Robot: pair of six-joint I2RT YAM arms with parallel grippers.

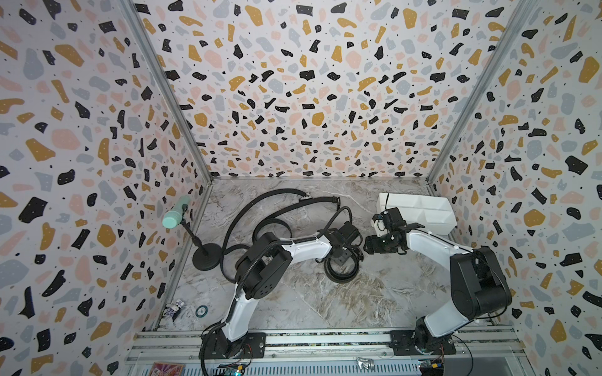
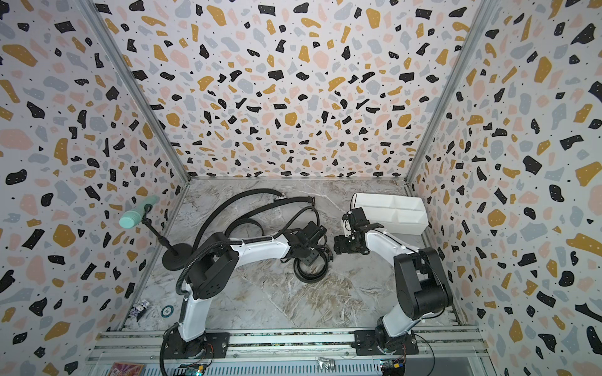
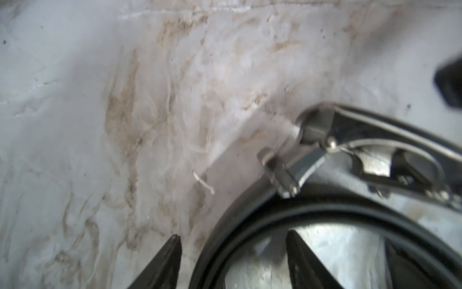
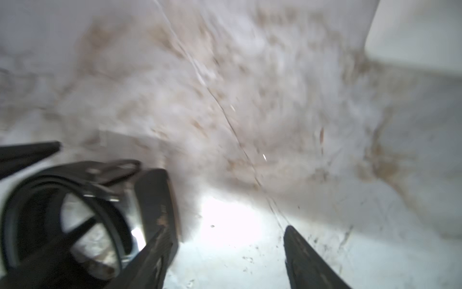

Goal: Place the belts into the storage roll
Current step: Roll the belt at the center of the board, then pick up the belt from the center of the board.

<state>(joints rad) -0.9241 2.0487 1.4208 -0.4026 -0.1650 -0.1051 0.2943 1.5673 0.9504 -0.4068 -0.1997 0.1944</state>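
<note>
Black coiled belt (image 1: pixel 342 278) lies nearest, its strap between the parted, unclosed jaws of the left gripper (image 3: pixel 232 235); the right gripper (image 4: pixel 222 207) beside it gapes empty. Farther back curl two loose black belts (image 1: pixel 280 192), the white compartmented plastic tray (image 1: pixel 436 224) far right.

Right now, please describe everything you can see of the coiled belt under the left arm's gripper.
The coiled belt is a narrow black strap, leather-like, wound into a round coil of several turns, lying on the marble table. A silver metal buckle sits at its outer end. The left gripper, open, straddles the coil wall: one finger inside, one outside; contact is unclear.
</note>
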